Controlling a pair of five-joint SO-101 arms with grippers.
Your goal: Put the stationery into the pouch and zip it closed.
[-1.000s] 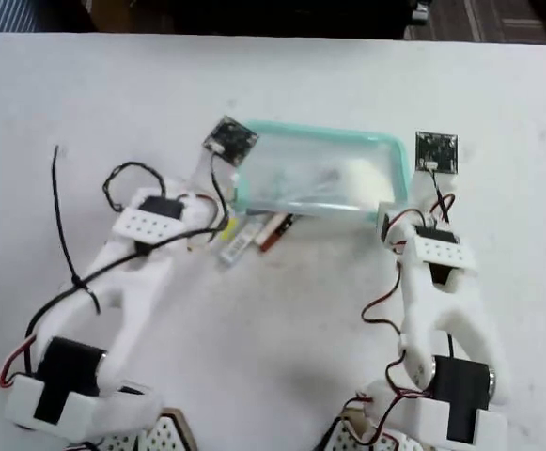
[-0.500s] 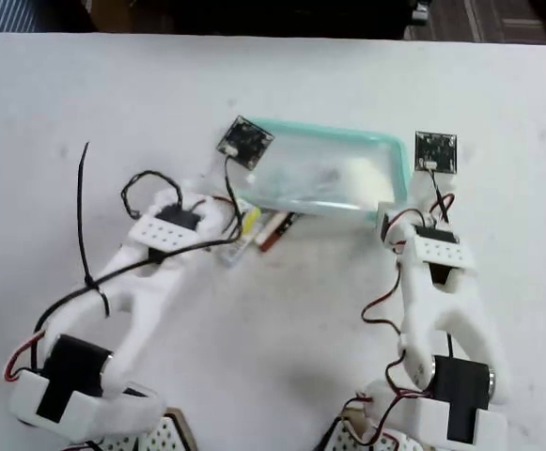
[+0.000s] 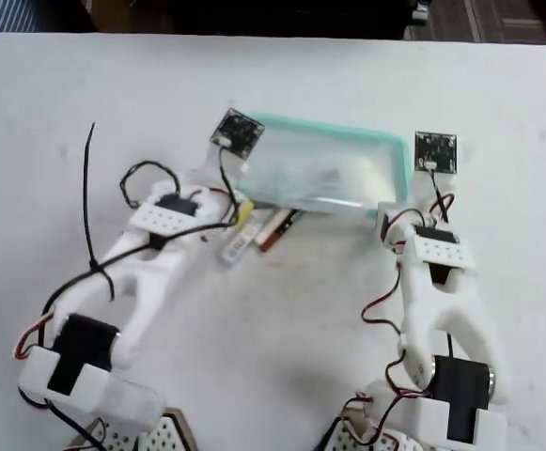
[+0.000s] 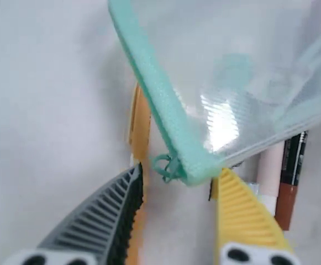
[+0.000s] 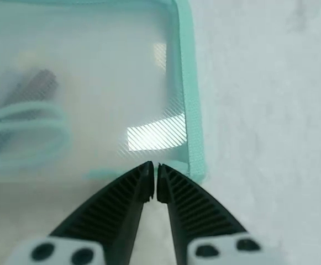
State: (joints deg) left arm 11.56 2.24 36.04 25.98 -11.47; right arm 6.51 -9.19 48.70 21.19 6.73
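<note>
Clear teal-edged pouch (image 3: 319,174), pens (image 3: 268,228) outside, left gripper (image 4: 179,175) wide around zip pull (image 4: 163,165), right gripper (image 5: 154,172) pinching pouch edge

This looks like a robotics lab or a maker's bench. I work on a plain white table (image 3: 282,357). My left arm (image 3: 141,272) and right arm (image 3: 439,301) are white printed plastic. Red and black wires (image 3: 378,305) run loose along them, and a black cable tie (image 3: 88,216) cinches one cable. Bare circuit boards (image 3: 436,148) sit uncovered at my wrists. Beyond the table's far edge the room is dark.
</note>
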